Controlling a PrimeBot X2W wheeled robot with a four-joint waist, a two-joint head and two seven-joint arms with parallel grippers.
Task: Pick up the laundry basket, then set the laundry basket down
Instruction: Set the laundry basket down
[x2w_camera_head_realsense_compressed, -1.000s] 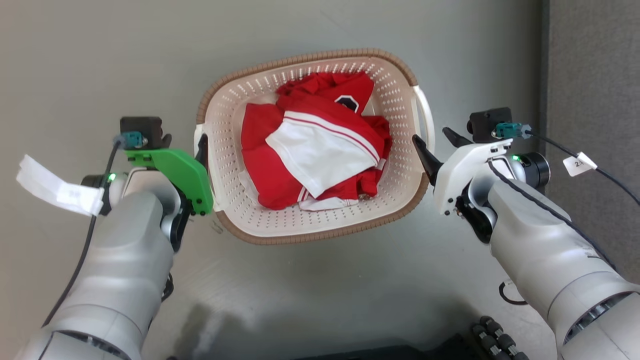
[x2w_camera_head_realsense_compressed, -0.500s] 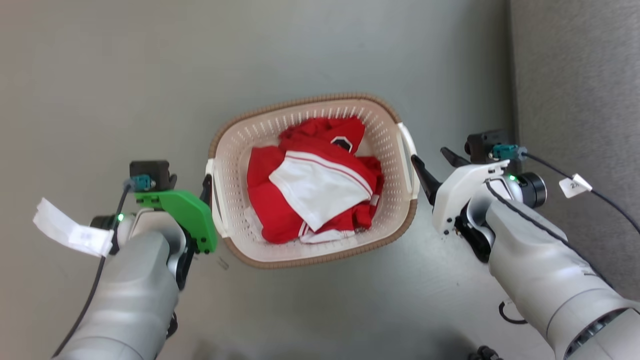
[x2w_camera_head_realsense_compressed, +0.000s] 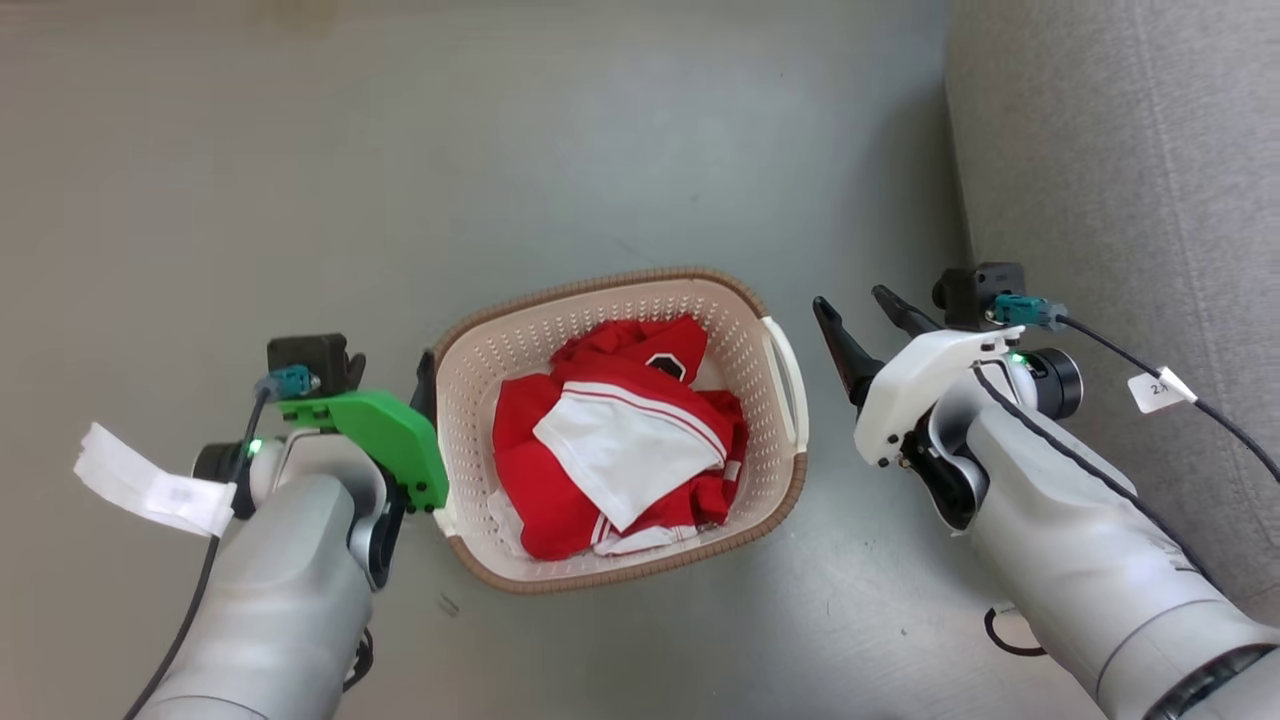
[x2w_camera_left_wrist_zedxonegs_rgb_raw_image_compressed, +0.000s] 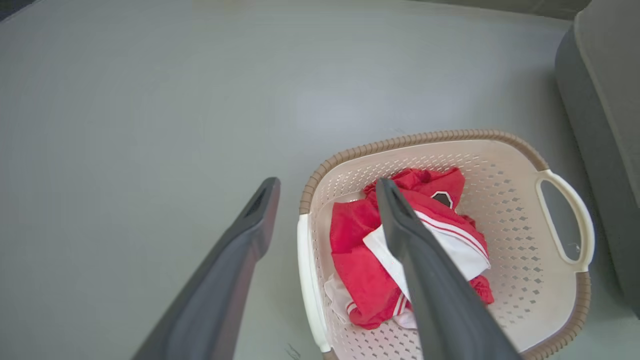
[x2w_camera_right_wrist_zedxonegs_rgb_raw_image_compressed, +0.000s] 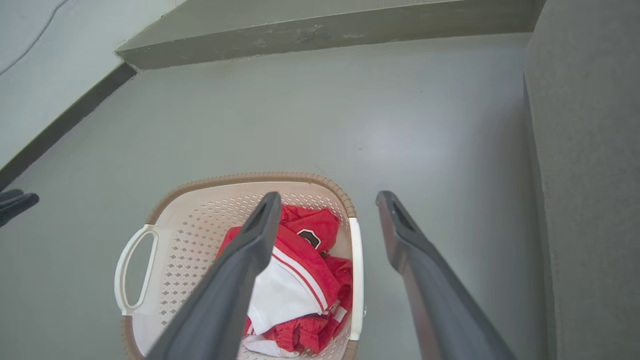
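Lower centre, laundry basket (x2w_camera_head_realsense_compressed: 600, 284) rests on floor (x2w_camera_head_realsense_compressed: 300, 150); right gripper (x2w_camera_head_realsense_compressed: 850, 297) has backed off its handle, left gripper (x2w_camera_left_wrist_zedxonegs_rgb_raw_image_compressed: 326, 182) straddles the other, all fingers apart: set-down looks done.

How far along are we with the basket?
Looks nearly done: the laundry basket sits on the floor with its clothes inside. The left gripper and right gripper both have open jaws, holding nothing; the right one, at the rim a second ago, now stands apart. Probably only withdrawing is left.
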